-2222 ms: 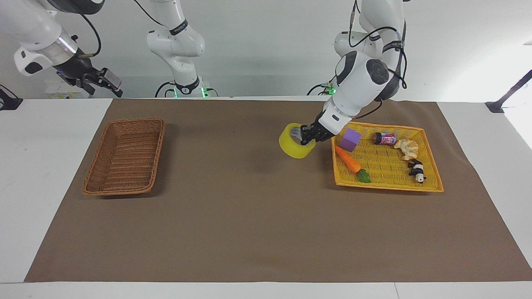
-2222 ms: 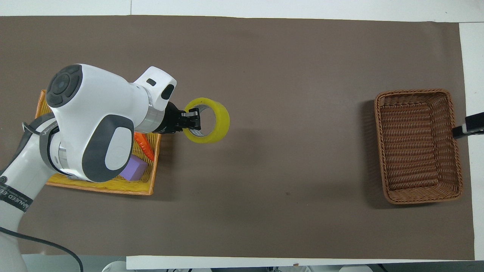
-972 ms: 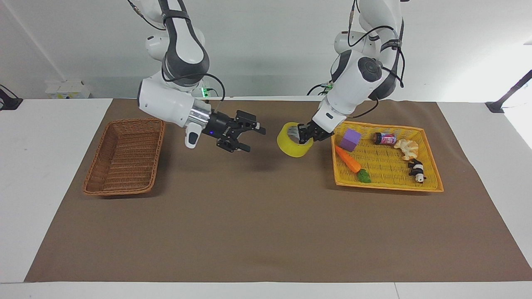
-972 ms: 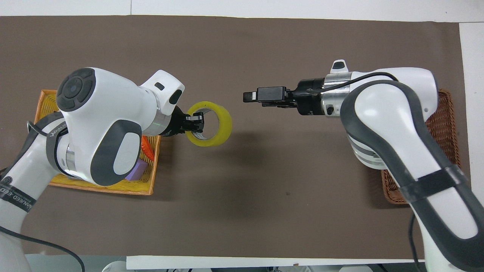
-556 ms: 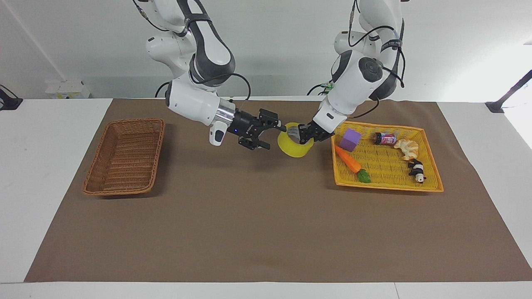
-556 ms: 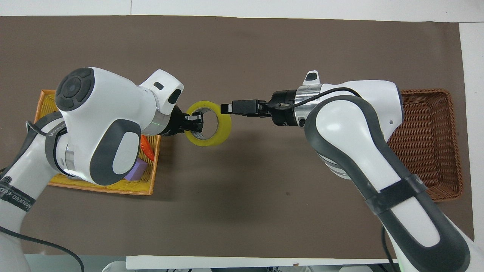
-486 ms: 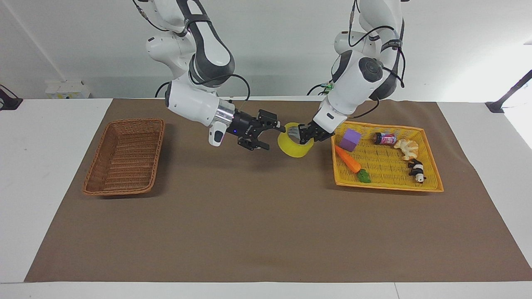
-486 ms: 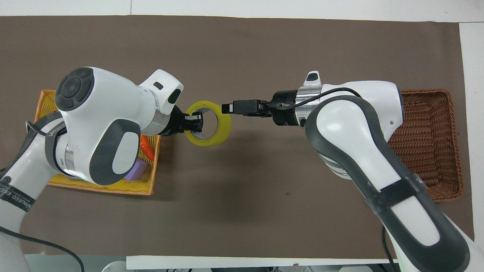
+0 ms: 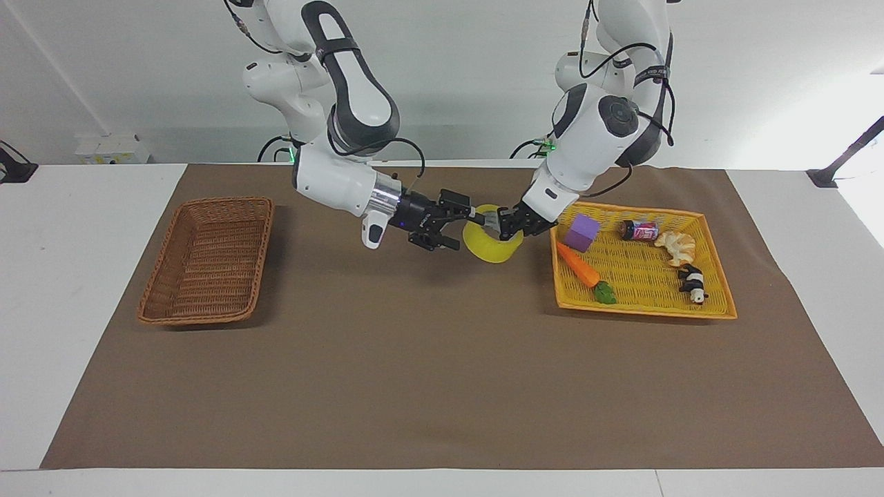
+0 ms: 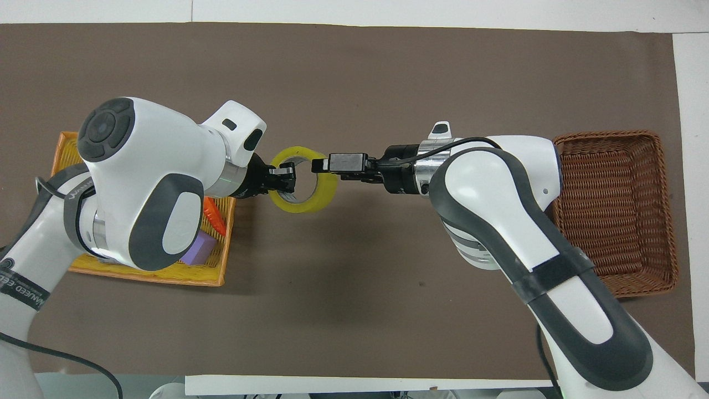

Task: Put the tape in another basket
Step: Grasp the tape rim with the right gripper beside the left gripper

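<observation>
The tape (image 9: 492, 248), a wide yellow roll, hangs above the brown mat beside the yellow basket. My left gripper (image 9: 507, 226) is shut on the roll's wall at the side toward that basket, one finger inside the hole. In the overhead view the tape (image 10: 327, 189) shows as a ring with the left gripper (image 10: 285, 178) at its rim. My right gripper (image 9: 466, 232) is open at the roll's other side, its fingers straddling the wall there; from overhead the right gripper (image 10: 320, 165) overlaps the ring. The brown wicker basket (image 9: 207, 259) (image 10: 615, 210) lies at the right arm's end.
The yellow flat basket (image 9: 646, 312) (image 10: 149, 272) at the left arm's end holds a purple block (image 9: 583, 232), a carrot (image 9: 580, 268), a small bottle (image 9: 641, 230), a pastry (image 9: 677, 246) and a panda toy (image 9: 693, 283). A brown mat (image 9: 414, 379) covers the table.
My right arm has swung in from the brown basket's end, and its open gripper has reached the tape's rim. The left gripper has kept the tape nearly still.
</observation>
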Robot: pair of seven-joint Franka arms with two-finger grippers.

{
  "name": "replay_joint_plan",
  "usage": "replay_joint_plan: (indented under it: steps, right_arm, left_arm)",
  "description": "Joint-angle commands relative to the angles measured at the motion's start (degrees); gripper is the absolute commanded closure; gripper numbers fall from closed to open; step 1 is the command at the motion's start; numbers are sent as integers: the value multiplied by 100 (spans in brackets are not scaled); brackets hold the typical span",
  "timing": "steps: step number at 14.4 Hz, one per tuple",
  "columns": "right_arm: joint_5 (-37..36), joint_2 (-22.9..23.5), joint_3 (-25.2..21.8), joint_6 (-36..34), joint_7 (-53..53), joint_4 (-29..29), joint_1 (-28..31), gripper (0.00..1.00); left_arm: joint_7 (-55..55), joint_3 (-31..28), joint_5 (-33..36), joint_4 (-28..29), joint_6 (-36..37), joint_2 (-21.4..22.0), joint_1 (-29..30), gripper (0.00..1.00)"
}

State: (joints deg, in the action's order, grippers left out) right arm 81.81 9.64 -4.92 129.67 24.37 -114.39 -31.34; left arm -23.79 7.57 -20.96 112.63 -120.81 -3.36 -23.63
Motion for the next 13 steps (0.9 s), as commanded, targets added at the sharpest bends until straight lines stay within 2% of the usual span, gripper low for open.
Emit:
replay_joint_plan:
  steps: [1, 6, 8, 10, 11, 13]
  right_arm:
    - [230, -41, -9, 85, -255, -66, -126, 0]
    - [230, -41, -18, 49, -301, -48, -109, 0]
    - [213, -41, -18, 58, -249, -57, -118, 7]
    - [204, -50, -18, 93, -231, -66, -127, 23]
    - [204, -41, -18, 102, -240, -66, -136, 45]
    - [204, -41, -18, 59, -248, -57, -118, 75]
  left_arm:
    - [-30, -27, 74, -83, -30, 2, -19, 100]
    - [-30, -36, 74, -83, -30, 2, -19, 100]
    - [-30, -36, 74, -83, -30, 2, -19, 100]
    - [-38, -36, 74, -83, -21, 2, -10, 100]
    - [-38, -36, 74, -74, -21, 2, -19, 100]
    - [-38, -36, 74, -74, -21, 2, -19, 100]
